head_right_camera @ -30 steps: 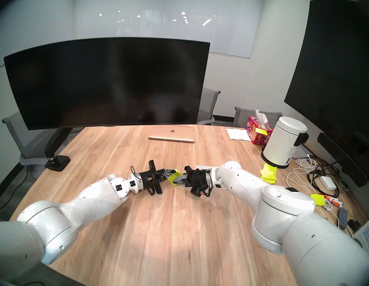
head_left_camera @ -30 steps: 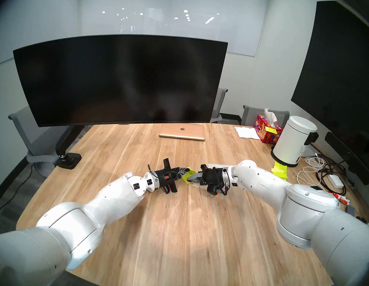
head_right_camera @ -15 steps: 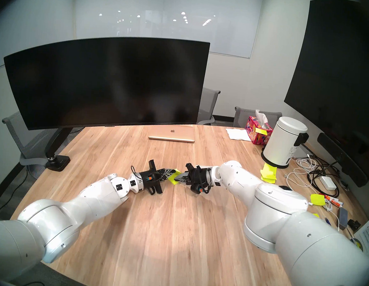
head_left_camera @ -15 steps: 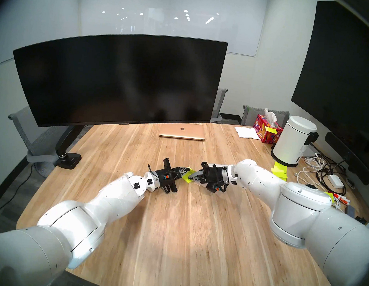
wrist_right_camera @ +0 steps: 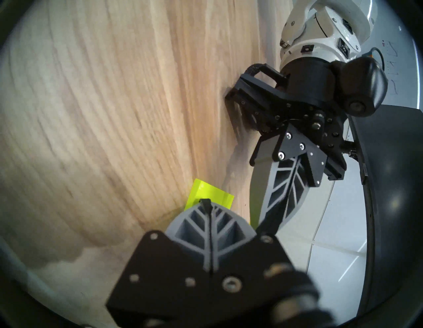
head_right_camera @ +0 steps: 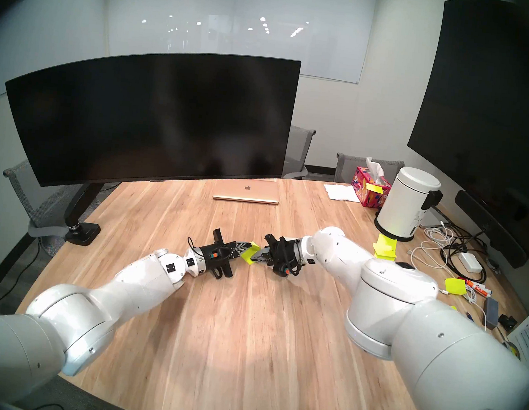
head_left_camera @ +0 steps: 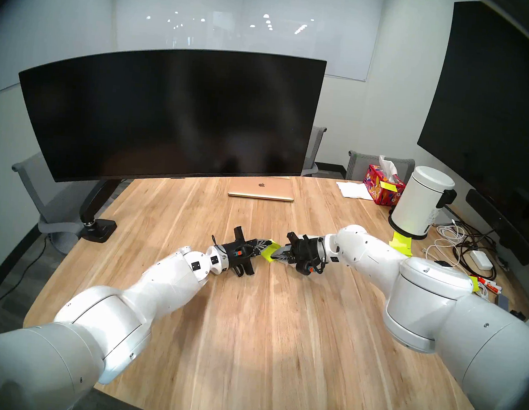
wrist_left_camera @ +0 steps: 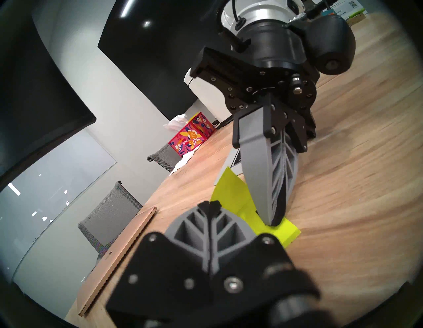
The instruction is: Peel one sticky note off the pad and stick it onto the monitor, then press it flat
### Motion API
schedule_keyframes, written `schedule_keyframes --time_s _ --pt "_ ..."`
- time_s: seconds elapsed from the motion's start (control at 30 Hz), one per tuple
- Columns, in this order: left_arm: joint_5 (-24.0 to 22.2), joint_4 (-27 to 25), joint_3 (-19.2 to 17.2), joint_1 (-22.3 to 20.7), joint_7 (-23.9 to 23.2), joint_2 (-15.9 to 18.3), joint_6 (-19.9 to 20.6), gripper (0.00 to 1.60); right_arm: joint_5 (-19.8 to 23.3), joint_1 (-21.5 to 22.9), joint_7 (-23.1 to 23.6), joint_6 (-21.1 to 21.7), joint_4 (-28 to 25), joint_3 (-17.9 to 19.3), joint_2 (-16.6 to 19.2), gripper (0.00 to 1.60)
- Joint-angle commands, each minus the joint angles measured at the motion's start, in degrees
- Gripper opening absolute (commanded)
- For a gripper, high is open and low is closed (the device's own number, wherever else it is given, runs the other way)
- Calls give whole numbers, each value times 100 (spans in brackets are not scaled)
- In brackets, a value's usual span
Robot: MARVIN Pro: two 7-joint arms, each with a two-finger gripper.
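The wide curved black monitor point(head_left_camera: 168, 118) stands on its arm mount at the table's far left. The neon yellow-green pad point(head_left_camera: 269, 257) lies mid-table between both grippers. My right gripper point(wrist_left_camera: 273, 221) is shut, and its joined fingertips press down on the pad point(wrist_left_camera: 287, 233). My left gripper point(wrist_left_camera: 208, 204) is shut on the far edge of the top sticky note point(wrist_left_camera: 231, 190), which curls up off the pad. In the right wrist view the pad point(wrist_right_camera: 212, 196) shows just past the right gripper point(wrist_right_camera: 206, 201), with the left gripper point(wrist_right_camera: 263, 225) beside it.
A gold laptop point(head_left_camera: 261, 188) lies shut behind the grippers. At the far right stand a tissue box point(head_left_camera: 383, 184) and a white canister point(head_left_camera: 423, 202), with a heap of yellow-green notes point(head_left_camera: 400, 243) and cables point(head_left_camera: 457, 248). A black wall screen point(head_left_camera: 502, 93) hangs on the right.
My right arm's elbow and wrist have shifted a little to the left, with the gripper's tip still on the pad. The left arm has not moved.
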Motion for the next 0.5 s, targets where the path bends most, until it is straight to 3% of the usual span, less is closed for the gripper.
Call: schedule_keyframes --time_s 0.0,0.47 --pt "25 191 25 74 4 23 21 0 -40 -158 260 114 88 -48 -29 0" --pt "-93 321 -12 44 -11 -18 18 0 45 -266 424 394 120 83 -183 0"
